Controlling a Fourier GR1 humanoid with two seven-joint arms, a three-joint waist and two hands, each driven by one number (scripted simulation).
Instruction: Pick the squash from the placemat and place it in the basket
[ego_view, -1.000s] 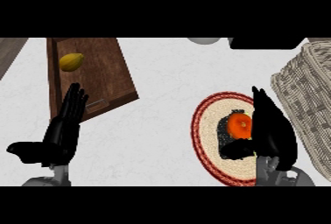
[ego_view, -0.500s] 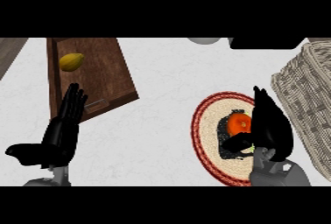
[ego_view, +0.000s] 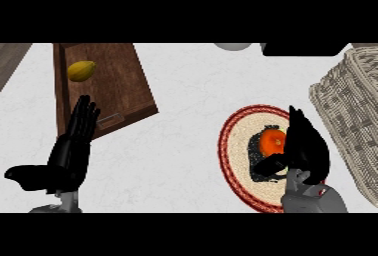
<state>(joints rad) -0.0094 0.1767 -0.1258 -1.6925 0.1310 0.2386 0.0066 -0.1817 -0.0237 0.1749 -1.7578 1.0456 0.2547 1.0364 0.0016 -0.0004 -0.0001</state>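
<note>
- The pale counter (ego_view: 192, 100) fills the frame.
- The wicker basket (ego_view: 351, 100) stands along the right edge, running from the upper right down toward the lower right. Only its woven wall and rim show, and what lies inside cannot be seen.
- A brown wooden board (ego_view: 111, 75) lies tilted in the upper left and holds one yellow lemon (ego_view: 81, 70) near its top.
- The round placemat (ego_view: 236, 150), pale with a red rim, lies in the lower right, just left of the basket. A dark patch marks its middle.
- The left hand (ego_view: 70, 155) shows at the lower left, resting open. Its fingers are straight and point up, with the tips over the board's lower edge and the thumb out to the left.
- The right hand (ego_view: 304, 150) stands over the right half of the placemat. Its fingers are straight and point up, and the thumb is hooked left below the squash, so the hand is not closed round it. Whether it touches the squash cannot be told.
- The orange squash (ego_view: 273, 141) sits on the placemat's dark middle, right against the left side of the right hand and outside the basket.
</note>
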